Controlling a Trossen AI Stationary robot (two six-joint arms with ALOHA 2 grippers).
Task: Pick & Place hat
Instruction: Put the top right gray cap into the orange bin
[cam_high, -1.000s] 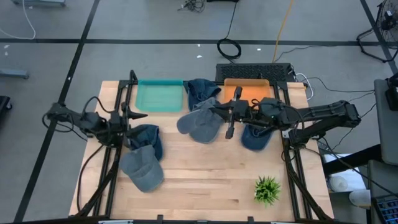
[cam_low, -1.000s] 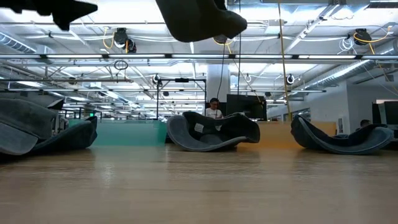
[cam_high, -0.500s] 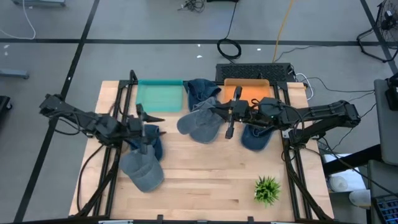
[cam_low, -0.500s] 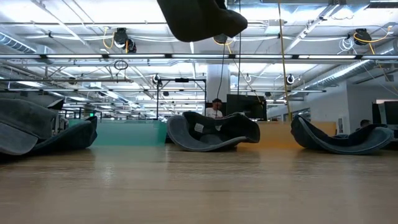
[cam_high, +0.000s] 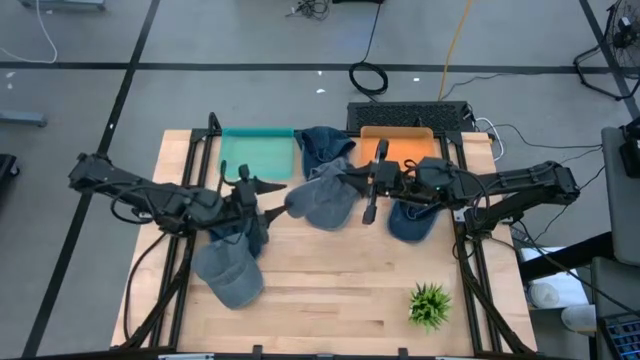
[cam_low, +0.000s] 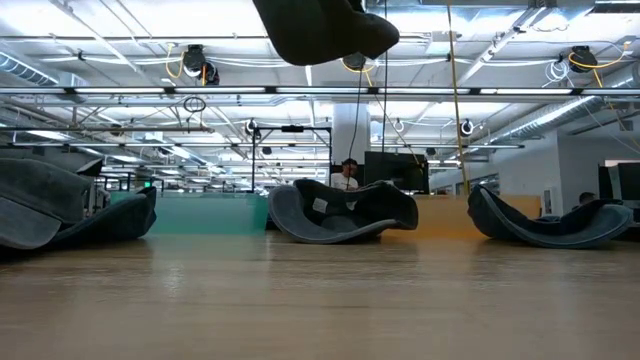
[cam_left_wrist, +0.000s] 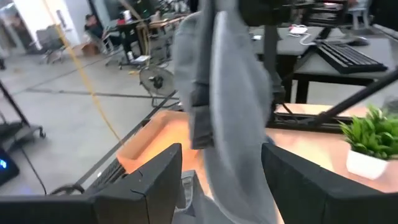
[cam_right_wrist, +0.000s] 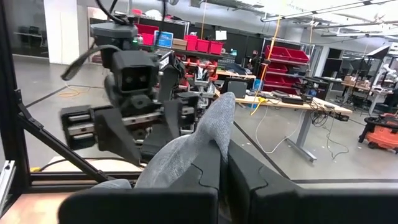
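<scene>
Two grippers are working beside the teal tray (cam_high: 258, 155). The right gripper (cam_high: 366, 189) is pinching a grey hat (cam_high: 322, 198). The left gripper (cam_high: 262, 187) is hovering near it, fingers spread.

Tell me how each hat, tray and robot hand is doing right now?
Left tool: open, empty, pointing at the grey hat.
Right tool: shut on the grey hat.
Grey hat: held.
Teal tray: empty.
Orange tray: empty.
Light blue hat: lying loose on the table.

Bright, even overhead light; ceiling strips (cam_low: 300, 92) glare in the low view — the near table (cam_low: 320, 310) is soft; the left wrist view smears a hanging grey hat (cam_left_wrist: 230, 106).
</scene>
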